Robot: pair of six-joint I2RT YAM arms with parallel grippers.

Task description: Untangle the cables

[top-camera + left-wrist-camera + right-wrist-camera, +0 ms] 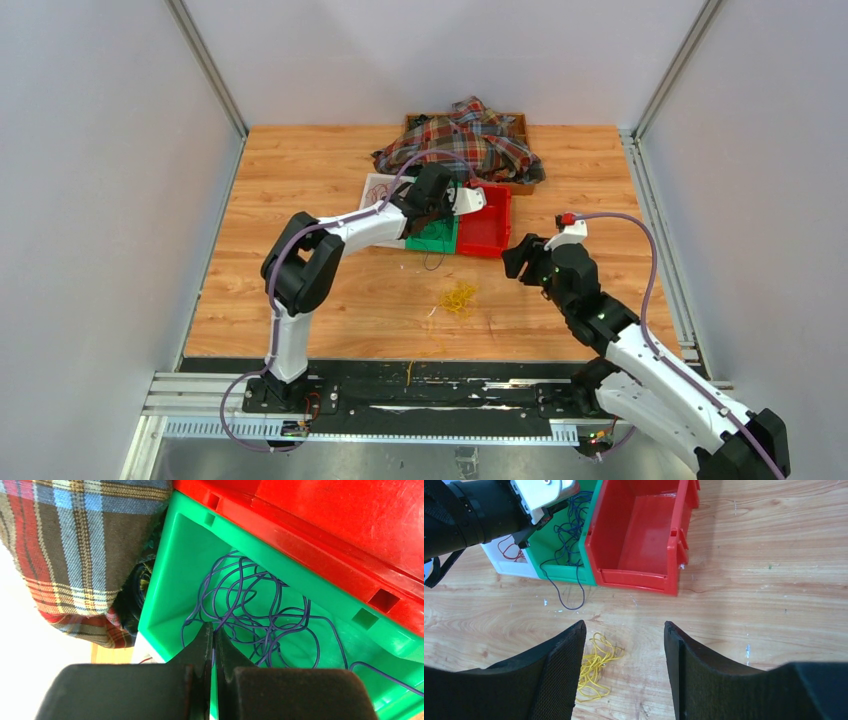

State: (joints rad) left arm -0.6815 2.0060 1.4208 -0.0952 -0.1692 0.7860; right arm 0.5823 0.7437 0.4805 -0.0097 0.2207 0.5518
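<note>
Wood-grain tabletop [300, 180] between plain grey walls. Left fingers [204, 647] clenched over the green bin [175, 570] near the far edge, amid its blue cable tangle [260, 615]; whether a strand is pinched is unclear. Right fingers [561, 680] spread in the air to the right of the yellow cable bundle [596, 665] mid-tabletop, red bin [639, 535] touching the green

You're looking down on a wooden desk [300, 200] with a warm orange-brown plank grain; up close it shows small pale scuffs and specks. Plain pale grey panels close it in on three sides: the left wall [90, 200], the back wall [440, 50] and the right wall [770, 150]. Aluminium posts [210, 70] rise from the two far corners. A slotted metal rail [190, 400] runs along the near edge beside a black strip [450, 385], with grey floor [400, 462] below. The light is soft and even, and the shadows on the wood are faint.
</note>
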